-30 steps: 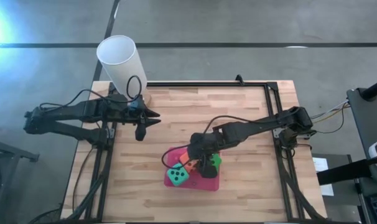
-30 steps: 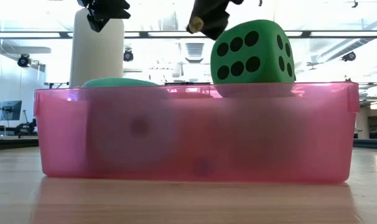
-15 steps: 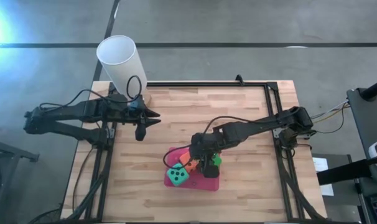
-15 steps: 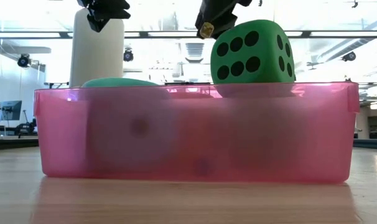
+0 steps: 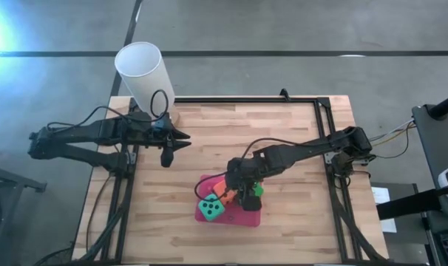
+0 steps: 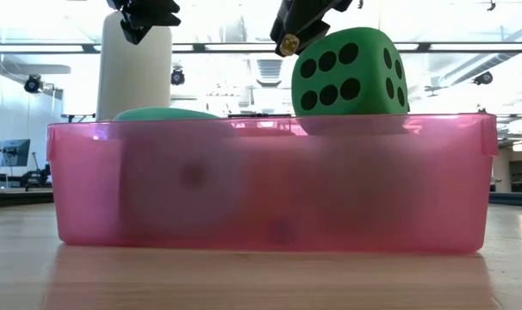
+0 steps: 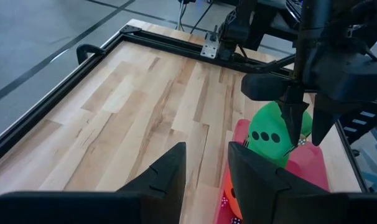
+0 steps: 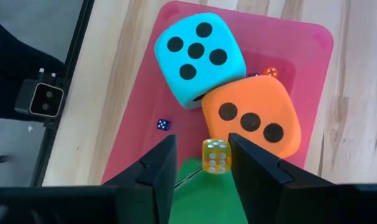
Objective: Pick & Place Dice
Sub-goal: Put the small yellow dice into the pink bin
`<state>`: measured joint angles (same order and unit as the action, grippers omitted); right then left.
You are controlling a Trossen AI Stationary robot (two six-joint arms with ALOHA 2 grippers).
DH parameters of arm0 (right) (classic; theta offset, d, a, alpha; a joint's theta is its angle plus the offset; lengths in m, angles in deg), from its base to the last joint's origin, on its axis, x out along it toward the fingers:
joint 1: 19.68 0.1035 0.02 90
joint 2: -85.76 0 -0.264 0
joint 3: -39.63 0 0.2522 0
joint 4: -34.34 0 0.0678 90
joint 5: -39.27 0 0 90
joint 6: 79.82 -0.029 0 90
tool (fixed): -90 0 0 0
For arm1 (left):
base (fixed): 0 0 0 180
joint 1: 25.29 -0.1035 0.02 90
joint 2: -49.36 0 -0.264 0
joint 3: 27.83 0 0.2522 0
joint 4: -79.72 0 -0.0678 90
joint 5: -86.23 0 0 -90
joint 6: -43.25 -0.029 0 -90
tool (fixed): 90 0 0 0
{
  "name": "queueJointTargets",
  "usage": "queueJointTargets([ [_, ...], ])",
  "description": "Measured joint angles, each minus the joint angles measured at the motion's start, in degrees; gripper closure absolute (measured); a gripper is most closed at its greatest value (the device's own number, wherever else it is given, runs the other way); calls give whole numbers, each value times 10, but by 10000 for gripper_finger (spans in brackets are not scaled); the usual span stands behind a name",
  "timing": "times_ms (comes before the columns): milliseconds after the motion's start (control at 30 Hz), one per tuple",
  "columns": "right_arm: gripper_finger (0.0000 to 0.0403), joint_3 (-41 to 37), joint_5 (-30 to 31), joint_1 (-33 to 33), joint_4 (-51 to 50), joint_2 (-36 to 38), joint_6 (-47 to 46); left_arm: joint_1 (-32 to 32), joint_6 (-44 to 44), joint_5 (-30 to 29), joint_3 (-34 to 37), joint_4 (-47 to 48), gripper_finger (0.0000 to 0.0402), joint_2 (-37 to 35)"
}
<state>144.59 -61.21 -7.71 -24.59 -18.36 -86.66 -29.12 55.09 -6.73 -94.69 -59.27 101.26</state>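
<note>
Desk: pale wooden planks [image 5: 283,140] inside a black frame [image 5: 324,125]; grey floor around it.
Pink tray [image 5: 248,219]: translucent, shallow, at the desk's near middle; its wall [image 6: 270,185] fills the low view.
Dice: teal die [image 5: 210,210], orange die [image 5: 225,193] and a green die [image 5: 256,190] lie crowded together in the tray; the green one rises above the rim [image 6: 351,71] in the low view.
Small dice: a yellow one [image 8: 217,155] is at the right gripper's fingertips and a dark blue one [image 8: 163,124] lies on the tray floor beside the big ones.
Right gripper [image 5: 245,196]: poised over the tray above the green die, fingers [image 8: 157,171] part open with the small yellow die between them.
Left gripper [image 5: 167,157]: hangs over the desk's far left, well apart from the tray, fingers [image 7: 170,171] parted and empty.
Hidden: dice behind the tray wall show only as blurred shapes; a second green die cannot be made out with certainty.
White cup [image 5: 144,77]: tall, at the far left corner, beside the left arm.
</note>
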Motion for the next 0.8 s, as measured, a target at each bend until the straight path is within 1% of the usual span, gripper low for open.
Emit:
queueJointTargets([
  [200,249,0,0,0,1,0,14,0,0,0,0,0,279,0],
  [400,243,0,5,0,0,0,32,0,0,0,0,0,276,0],
  [600,248,0,45,0,0,0,54,0,1,0,0,0,277,0],
  [800,259,0,41,0,0,0,35,0,2,0,0,0,277,0],
])
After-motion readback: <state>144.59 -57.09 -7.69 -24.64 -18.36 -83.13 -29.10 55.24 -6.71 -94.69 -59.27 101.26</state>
